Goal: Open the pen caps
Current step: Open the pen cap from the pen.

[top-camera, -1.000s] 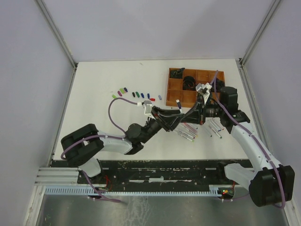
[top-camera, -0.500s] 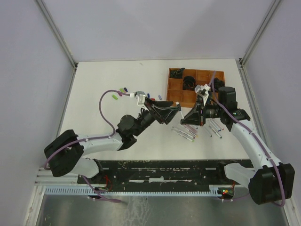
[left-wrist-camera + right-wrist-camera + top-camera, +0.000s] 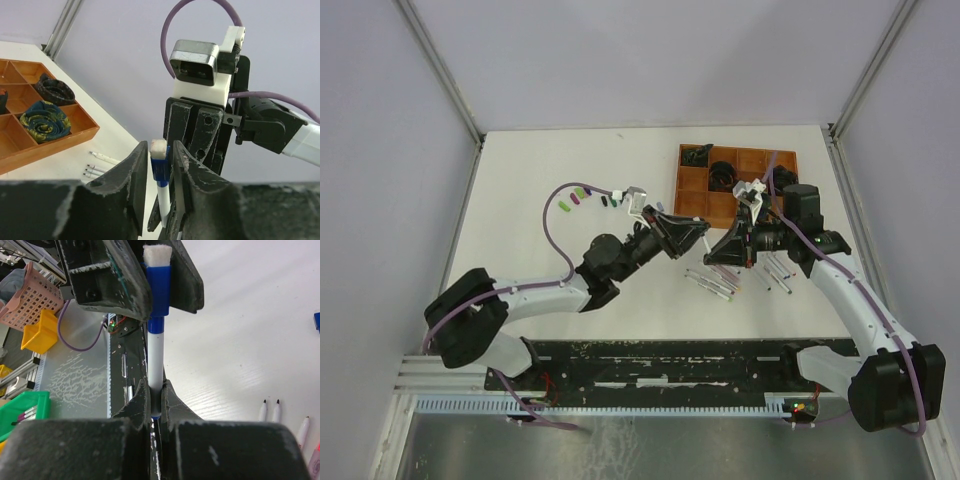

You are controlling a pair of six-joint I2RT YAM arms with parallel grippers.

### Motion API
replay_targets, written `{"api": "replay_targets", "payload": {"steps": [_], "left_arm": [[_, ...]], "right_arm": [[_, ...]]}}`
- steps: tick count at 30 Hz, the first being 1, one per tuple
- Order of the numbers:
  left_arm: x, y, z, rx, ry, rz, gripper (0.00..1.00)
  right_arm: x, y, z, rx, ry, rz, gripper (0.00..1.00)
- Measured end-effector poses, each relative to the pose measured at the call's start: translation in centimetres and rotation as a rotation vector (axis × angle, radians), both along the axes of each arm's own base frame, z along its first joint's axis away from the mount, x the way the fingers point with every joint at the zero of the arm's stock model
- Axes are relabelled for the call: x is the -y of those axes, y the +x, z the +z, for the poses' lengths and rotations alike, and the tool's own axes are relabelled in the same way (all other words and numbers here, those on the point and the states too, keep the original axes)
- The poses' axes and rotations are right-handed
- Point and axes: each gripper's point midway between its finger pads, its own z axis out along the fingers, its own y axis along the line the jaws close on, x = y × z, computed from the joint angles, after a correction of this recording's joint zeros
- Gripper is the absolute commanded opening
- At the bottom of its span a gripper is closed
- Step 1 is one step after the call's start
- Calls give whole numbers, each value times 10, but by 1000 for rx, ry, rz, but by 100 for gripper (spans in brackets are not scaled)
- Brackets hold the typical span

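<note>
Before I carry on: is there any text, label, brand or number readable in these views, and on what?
No readable text in any view.
The pen: plain white barrel, no print showing.
Its blue cap: blank.
The brown tray: no label visible.

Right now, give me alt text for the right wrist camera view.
A pen stands mid-frame: the right fingers pinch its white barrel at the bottom, the left fingers are closing around its blue cap at the top. Loose pens lie on the white table, lower right.

White table (image 3: 540, 160); pale grey walls (image 3: 620, 60) around.
</note>
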Motion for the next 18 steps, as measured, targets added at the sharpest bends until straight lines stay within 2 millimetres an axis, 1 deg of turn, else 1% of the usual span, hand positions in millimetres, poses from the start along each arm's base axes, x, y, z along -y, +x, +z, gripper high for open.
{"api": "replay_targets", "payload": {"steps": [2, 5, 6, 7, 9, 10, 11, 13, 18], "left_arm": [[2, 0, -3, -8, 6, -8, 22], [4, -1, -4, -23, 4, -17, 4], [4, -1, -4, -26, 2, -20, 3], [5, -1, -4, -28, 1, -23, 3], [5, -1, -4, -31, 1, -26, 3], [5, -1, -4, -32, 0, -27, 3], [5, 0, -4, -32, 0, -25, 3], [4, 0, -3, -29, -6, -24, 3], [4, -1, 6, -16, -48, -34, 3]], "right_arm": [[0, 0, 0, -3, -1, 0, 2], [0, 0, -2, -6, -5, -1, 1], [0, 0, -2, -5, -5, 0, 2], [0, 0, -3, -3, -6, 0, 7], [0, 0, -3, -3, -7, 1, 34], [1, -1, -3, -5, -8, 2, 45], [1, -1, -3, -7, -7, 3, 52], [0, -2, -2, -9, -6, 5, 56], [0, -1, 2, -17, 3, 6, 55]]}}
